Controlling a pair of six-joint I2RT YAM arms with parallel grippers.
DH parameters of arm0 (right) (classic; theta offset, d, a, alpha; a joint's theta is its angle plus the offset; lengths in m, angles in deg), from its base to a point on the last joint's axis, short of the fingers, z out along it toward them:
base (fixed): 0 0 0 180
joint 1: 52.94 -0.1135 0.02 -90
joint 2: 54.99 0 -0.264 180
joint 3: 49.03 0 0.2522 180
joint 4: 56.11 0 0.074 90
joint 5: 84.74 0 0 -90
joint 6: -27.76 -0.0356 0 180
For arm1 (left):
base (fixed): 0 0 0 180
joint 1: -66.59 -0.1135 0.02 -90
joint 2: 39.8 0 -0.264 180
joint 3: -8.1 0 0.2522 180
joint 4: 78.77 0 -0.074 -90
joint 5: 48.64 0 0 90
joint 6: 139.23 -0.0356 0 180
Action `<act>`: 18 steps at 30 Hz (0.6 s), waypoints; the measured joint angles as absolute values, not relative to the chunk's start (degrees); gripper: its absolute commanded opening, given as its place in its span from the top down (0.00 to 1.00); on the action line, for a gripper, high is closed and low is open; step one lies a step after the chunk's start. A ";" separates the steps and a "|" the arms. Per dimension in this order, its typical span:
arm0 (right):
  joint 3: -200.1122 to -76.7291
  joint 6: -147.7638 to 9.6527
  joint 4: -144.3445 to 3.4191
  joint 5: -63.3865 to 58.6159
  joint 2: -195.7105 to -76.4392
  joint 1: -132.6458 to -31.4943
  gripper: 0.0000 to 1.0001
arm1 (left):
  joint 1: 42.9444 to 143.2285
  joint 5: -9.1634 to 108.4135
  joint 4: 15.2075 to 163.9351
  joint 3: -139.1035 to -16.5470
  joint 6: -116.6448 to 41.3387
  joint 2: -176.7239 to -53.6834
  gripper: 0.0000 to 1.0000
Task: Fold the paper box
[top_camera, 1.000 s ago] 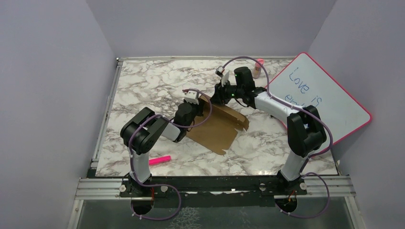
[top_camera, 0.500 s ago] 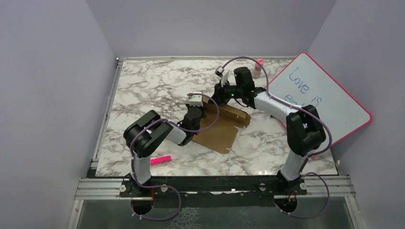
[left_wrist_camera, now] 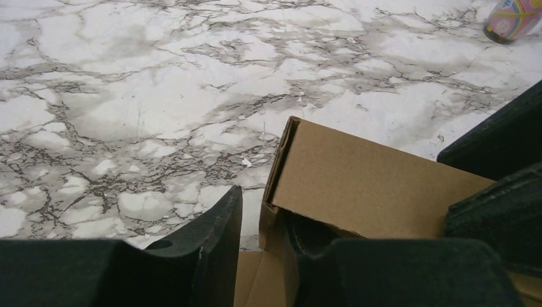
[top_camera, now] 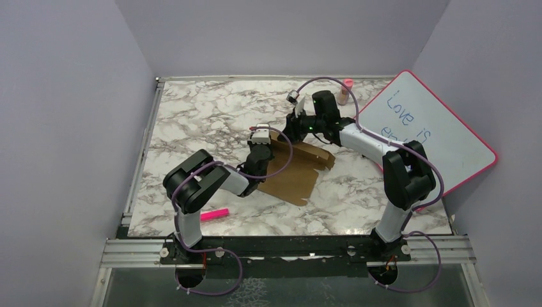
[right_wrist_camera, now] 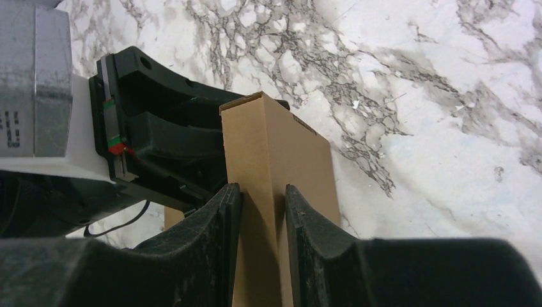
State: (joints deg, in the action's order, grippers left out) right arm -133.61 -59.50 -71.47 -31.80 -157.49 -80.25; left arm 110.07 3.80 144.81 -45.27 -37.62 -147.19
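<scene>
The paper box (top_camera: 295, 174) is a plain brown cardboard sheet, partly folded, lying mid-table with a raised wall at its far edge. My left gripper (top_camera: 267, 143) sits at the box's far left corner. In the left wrist view its jaws (left_wrist_camera: 262, 208) straddle the upright side wall (left_wrist_camera: 273, 214). One finger is inside the box, and a thin gap shows between the other finger and the wall. My right gripper (top_camera: 289, 132) is shut on the folded far wall (right_wrist_camera: 268, 147). Both its pads (right_wrist_camera: 231, 204) press on the cardboard.
A pink-framed whiteboard (top_camera: 428, 131) leans at the right. A pink marker (top_camera: 213, 214) lies near the front left. A small pink-capped bottle (top_camera: 345, 91) stands at the back and also shows in the left wrist view (left_wrist_camera: 511, 18). The left wrist (right_wrist_camera: 147, 141) is close to my right fingers.
My left arm has moved only slightly at the box's corner. The box sheet has barely shifted. My right gripper has kept its hold and hardly moved.
</scene>
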 measured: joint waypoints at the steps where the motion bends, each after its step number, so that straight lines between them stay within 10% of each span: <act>1: -133.55 -59.65 -71.50 -32.07 -157.49 -80.25 0.65 | 109.96 4.20 144.79 -44.62 -37.44 -146.60 0.69; 18: -132.04 -60.22 -71.39 -33.00 -156.90 -80.69 0.65 | 108.32 9.14 143.67 -40.40 -36.48 -144.04 0.53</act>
